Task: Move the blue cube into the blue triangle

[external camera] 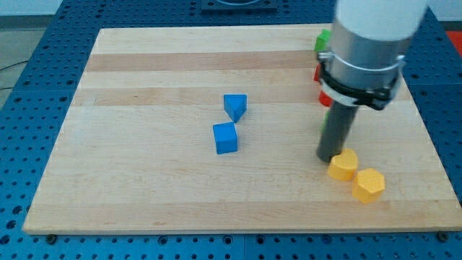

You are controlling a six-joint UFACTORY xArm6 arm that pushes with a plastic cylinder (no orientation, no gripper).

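Observation:
The blue cube (225, 137) lies near the middle of the wooden board (144, 180). The blue triangle (235, 107) lies just above it and slightly to the right; the two stand close, nearly touching. My tip (330, 157) is far to the right of both blue blocks, right beside the upper left edge of a yellow block (343, 165). The arm's white body hides part of the board's upper right.
A second yellow block (368, 185) lies below and right of the first. A green block (322, 40) and red blocks (324, 99) show partly behind the arm at the upper right. The board's right edge is near the yellow blocks.

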